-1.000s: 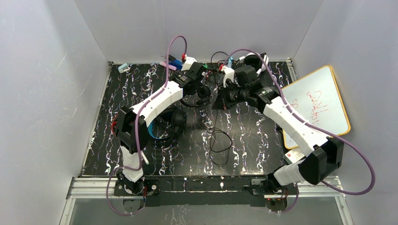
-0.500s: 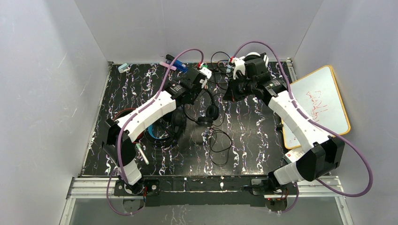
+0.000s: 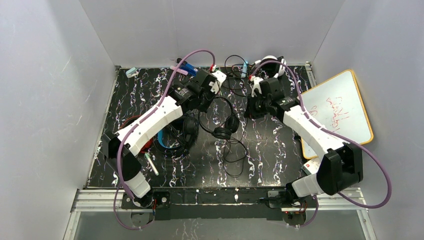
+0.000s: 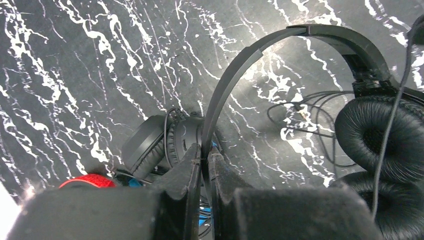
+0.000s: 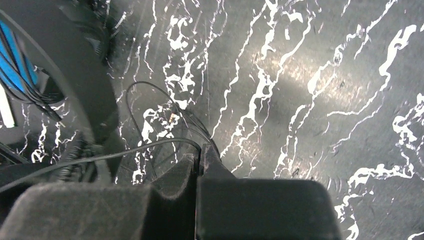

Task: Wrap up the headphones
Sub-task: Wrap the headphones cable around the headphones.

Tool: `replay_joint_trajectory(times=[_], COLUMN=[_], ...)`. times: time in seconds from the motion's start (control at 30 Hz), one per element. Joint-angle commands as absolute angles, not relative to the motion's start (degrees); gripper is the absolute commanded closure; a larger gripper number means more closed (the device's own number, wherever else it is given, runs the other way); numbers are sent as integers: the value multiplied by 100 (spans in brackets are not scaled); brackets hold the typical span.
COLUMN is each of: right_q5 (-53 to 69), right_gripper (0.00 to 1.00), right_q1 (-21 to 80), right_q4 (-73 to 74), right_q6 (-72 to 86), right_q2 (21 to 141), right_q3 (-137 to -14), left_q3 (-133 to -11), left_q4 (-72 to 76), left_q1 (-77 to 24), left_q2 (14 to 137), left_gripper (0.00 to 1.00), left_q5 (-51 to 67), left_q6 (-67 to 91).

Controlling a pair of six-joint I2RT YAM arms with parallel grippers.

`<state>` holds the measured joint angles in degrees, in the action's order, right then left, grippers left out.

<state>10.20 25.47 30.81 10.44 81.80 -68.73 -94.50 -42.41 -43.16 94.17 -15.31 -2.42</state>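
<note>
My left gripper (image 3: pixel 207 96) (image 4: pixel 205 156) is shut on the thin headband (image 4: pixel 260 55) of the all-black headphones (image 3: pixel 223 131), which hang from it with both padded ear cups (image 4: pixel 381 131) together, low over the mat. Their thin cable (image 5: pixel 125 154) runs to my right gripper (image 3: pixel 253 106) (image 5: pixel 199 154), which is shut on it a short way to the right. The black pair with a blue headband (image 3: pixel 176 134) (image 4: pixel 150 146) lies under my left arm. A red pair (image 3: pixel 129 121) lies partly hidden beside it.
Loose loops of cable (image 3: pixel 233 156) lie on the black marbled mat (image 3: pixel 270 150). A whiteboard (image 3: pixel 340 107) leans at the right edge. Markers (image 3: pixel 185 68) and a black-and-white object (image 3: pixel 270 63) sit along the back wall. A pen (image 3: pixel 151 164) lies near the front left.
My left arm has stretched out and swung the all-black headphones towards the middle, so the ear cups now hang further right and nearer. My right gripper has shifted slightly right with the cable.
</note>
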Motion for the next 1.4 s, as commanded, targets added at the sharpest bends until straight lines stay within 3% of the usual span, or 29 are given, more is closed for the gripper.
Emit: replay_joint_trajectory(times=[0.0,0.1,0.37,0.57,0.83,1.37], right_q5=[708,595,1363,1444,1604,1614], right_gripper=[95,93,74,70,45,58], right_q1=[2483,2454,2409,2414,2409,2411], right_q4=[1882,1332,-1124,-2678,-4440,-5247], right_q6=[1381,1570,1874,2065,2052,2332], right_q2=[7673,7473,6759,6553,6346,7120], right_q3=[-6267,-5805,-4320,-3520,-2580,-2355], left_q3=[-9996,-10166,-10914,-10891,-10920,-11553], left_q4=[-4615,-4617,-4892,-4572,-4145,-4140], left_q1=[-4307,-4307,-4300,-4295,-4153,-3932], left_q2=[9127,9076,9242,9133,9066,9148], left_gripper=[100,100,100,100,100,100], left_q5=[-1004,-878,-185,-162,399,488], left_q6=[256,652,1887,2674,3730,4303])
